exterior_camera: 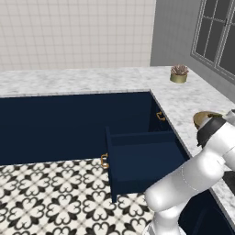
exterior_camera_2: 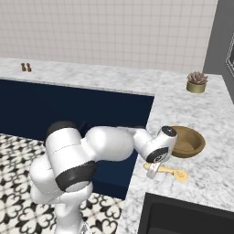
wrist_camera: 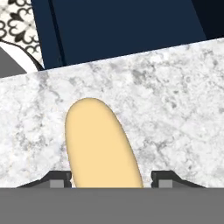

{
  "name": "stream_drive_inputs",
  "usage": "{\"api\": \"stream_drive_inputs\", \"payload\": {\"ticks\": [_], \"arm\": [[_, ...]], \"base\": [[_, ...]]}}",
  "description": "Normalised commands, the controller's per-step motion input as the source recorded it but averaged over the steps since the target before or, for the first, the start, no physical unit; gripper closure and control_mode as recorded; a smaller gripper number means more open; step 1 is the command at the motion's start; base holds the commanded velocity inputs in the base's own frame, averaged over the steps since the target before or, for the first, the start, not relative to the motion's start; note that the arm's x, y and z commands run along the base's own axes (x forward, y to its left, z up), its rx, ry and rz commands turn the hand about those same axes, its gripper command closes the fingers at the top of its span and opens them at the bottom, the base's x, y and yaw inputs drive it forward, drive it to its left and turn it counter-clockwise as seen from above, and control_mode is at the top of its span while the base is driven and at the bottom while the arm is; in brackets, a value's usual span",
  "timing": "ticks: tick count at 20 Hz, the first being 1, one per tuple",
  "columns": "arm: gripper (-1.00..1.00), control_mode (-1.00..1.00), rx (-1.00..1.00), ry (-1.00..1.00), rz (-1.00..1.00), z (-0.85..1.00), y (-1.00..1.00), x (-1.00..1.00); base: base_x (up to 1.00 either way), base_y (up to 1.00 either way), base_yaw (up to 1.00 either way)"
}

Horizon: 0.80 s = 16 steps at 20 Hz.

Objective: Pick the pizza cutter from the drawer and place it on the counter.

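Note:
The tan-yellow pizza cutter (exterior_camera_2: 168, 172) lies flat on the white marble counter (exterior_camera_2: 201, 114), just in front of the brown bowl. In the hand view its rounded end (wrist_camera: 99, 140) points toward the counter's edge. My gripper (exterior_camera_2: 153, 171) hangs over its near end, fingers pointing down. Both fingertips (wrist_camera: 165, 178) stand on either side of the cutter, with a thin gap on the right side, so the gripper is open around it. The navy drawer (exterior_camera: 142, 160) stands pulled out below the counter edge, its inside dark.
A brown wooden bowl (exterior_camera_2: 185, 140) sits right behind the cutter. A small potted succulent (exterior_camera_2: 197, 82) stands at the far corner. A dark sink (exterior_camera_2: 183, 215) opens close in front. Two small shakers (exterior_camera_2: 26, 67) are far left.

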Motion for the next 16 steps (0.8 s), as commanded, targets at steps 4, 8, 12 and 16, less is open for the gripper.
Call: {"api": "stream_drive_inputs", "payload": {"ticks": [4,8,12,16], "arm": [[-1.00,-1.00,0.00,0.00,0.03,0.40,0.04,-0.07],[-1.00,-1.00,0.00,-0.07,0.03,0.88,0.09,-0.32],[-1.00,-1.00,-0.04,0.00,0.04,1.00,0.56,-0.03],[-1.00,-1.00,-0.15,0.03,0.03,0.84,1.00,0.00]], "base": [[0.00,0.00,0.00],[0.00,0.00,0.00],[0.00,0.00,0.00],[0.00,0.00,0.00]]}}
